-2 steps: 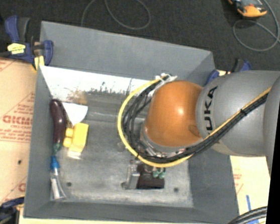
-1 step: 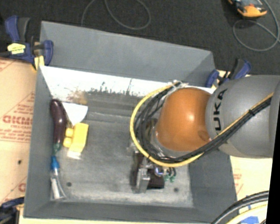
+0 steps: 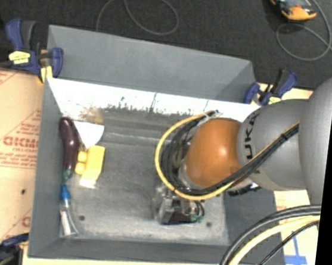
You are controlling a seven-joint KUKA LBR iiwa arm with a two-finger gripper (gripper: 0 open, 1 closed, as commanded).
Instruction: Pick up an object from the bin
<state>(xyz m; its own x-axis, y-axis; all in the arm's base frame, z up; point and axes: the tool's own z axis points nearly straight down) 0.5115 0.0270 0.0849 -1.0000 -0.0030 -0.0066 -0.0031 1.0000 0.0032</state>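
My gripper [image 3: 172, 207] is low over the bin floor at the front right, under the arm's orange cover. A small dark thing with green specks [image 3: 186, 219] lies right against it, partly hidden, and whether it is gripped cannot be told. Well to the left stands a yellow block [image 3: 90, 164].
Along the bin's left wall lie a dark purple-brown handled tool [image 3: 67, 139], a white triangular piece [image 3: 90, 130] and, nearer the front, a clear pen-like thing with a blue band [image 3: 65, 209]. The arm and its cables cover the bin's right side.
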